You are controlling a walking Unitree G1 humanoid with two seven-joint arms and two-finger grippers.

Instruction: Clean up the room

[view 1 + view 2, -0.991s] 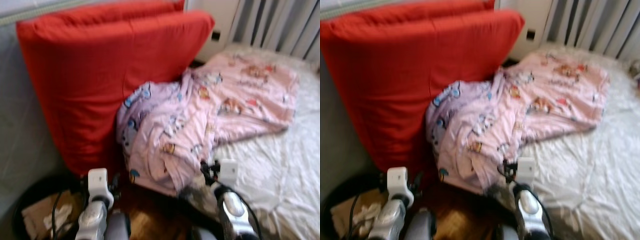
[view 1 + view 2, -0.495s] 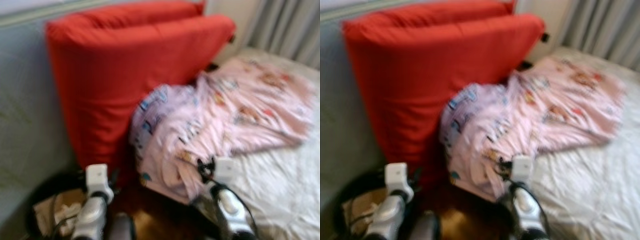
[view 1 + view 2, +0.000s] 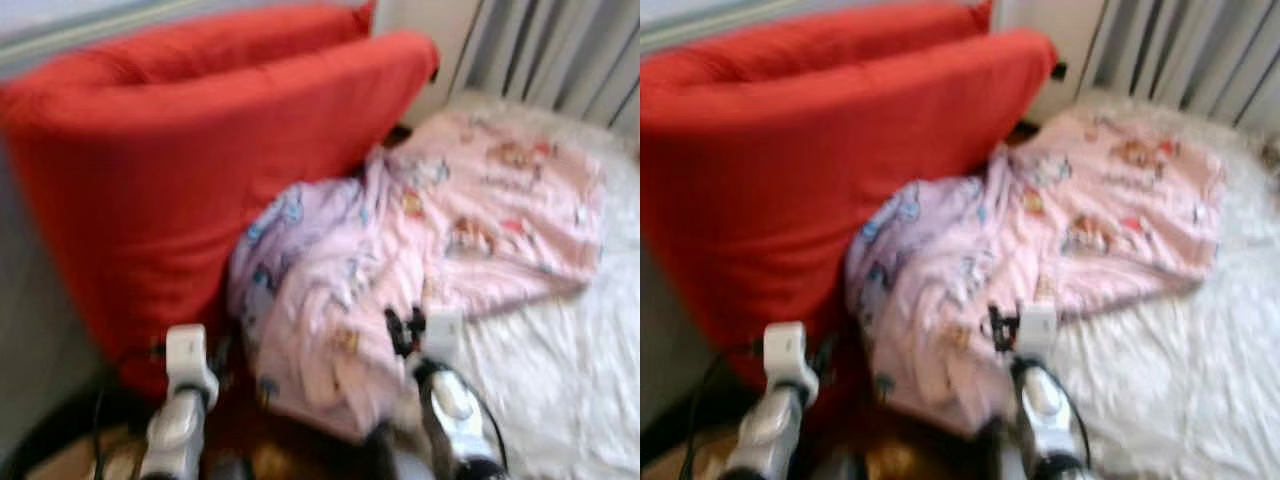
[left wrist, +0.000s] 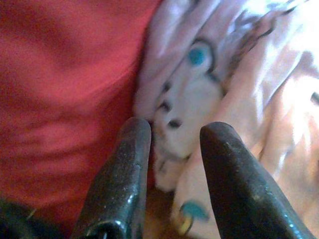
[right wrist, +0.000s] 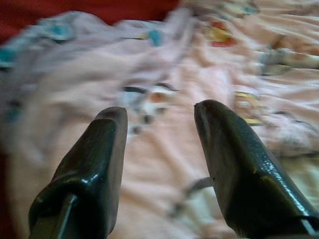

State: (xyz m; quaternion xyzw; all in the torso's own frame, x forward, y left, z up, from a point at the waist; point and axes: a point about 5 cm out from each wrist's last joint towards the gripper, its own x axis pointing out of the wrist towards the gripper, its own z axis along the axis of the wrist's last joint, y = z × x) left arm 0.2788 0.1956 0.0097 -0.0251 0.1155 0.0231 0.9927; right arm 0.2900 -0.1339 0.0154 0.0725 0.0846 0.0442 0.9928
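Against the big red cushion, at the head of the bed, a pink printed blanket lies crumpled, one end bunched into a soft heap beside the cushion and the other spread flatter across the white sheet toward the pale curtains. Both arms are raised in front of it: the left end effector hangs with its two black fingers parted just at the seam where the blanket's edge meets the red fabric, and the right end effector hovers spread open over the pink folds, holding nothing. To my eye the likely trouble is a bad pinch: thin, slippery cloth like this could slide out from between smooth rounded fingers, or the left one could catch the cushion's cover along with the blanket and drag both. A grasp on a single loose layer would probably lift only a corner and leave the rest trailing off the mattress toward the dark floor below. The pictures are blurred, so aim may suffer too. The blanket looks light and limp, patterned with small cartoon figures in blue and orange; the cushion is plump, squarish, with a matte weave; the sheet is wrinkled and faintly glossy.
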